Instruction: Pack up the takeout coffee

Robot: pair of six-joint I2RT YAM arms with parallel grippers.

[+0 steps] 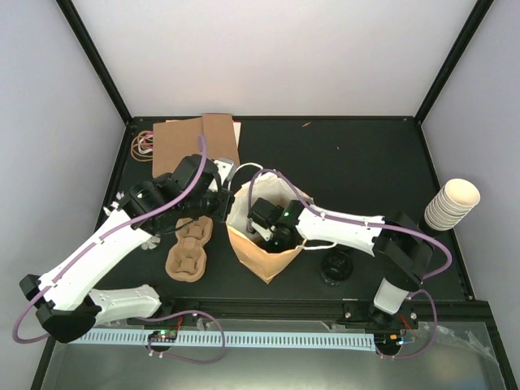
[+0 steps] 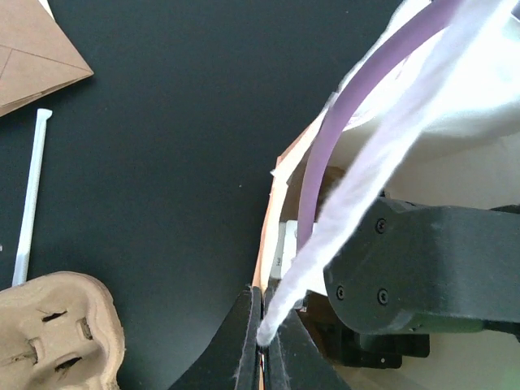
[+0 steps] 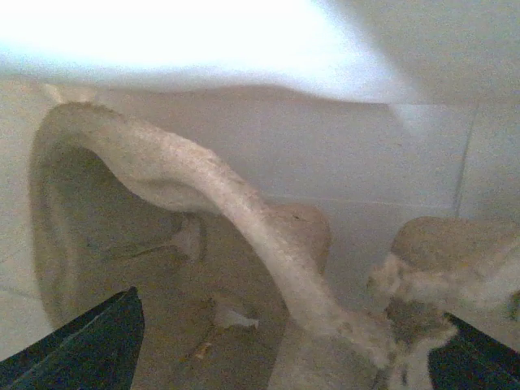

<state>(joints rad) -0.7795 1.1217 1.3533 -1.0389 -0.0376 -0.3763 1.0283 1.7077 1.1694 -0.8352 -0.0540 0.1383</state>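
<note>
A brown paper bag (image 1: 262, 244) with white handles stands open at mid-table. My left gripper (image 1: 227, 198) is shut on the bag's left rim and a white handle (image 2: 341, 219), and its jaws (image 2: 264, 340) pinch both. My right gripper (image 1: 272, 231) is inside the bag. It is open (image 3: 284, 370), with its fingertips (image 3: 89, 349) wide apart over a pulp tray (image 3: 244, 268) that lies in the bag. A small stack of black cup lids stands on the table right of the bag. I see no lidded cups.
A second brown pulp tray (image 1: 188, 248) lies left of the bag and shows in the left wrist view (image 2: 57, 333). A white straw (image 2: 31, 195) lies beside it. Flat brown bags (image 1: 199, 138) and rubber bands (image 1: 144, 144) lie at the back left. Stacked cream cups (image 1: 451, 203) sit at the right edge.
</note>
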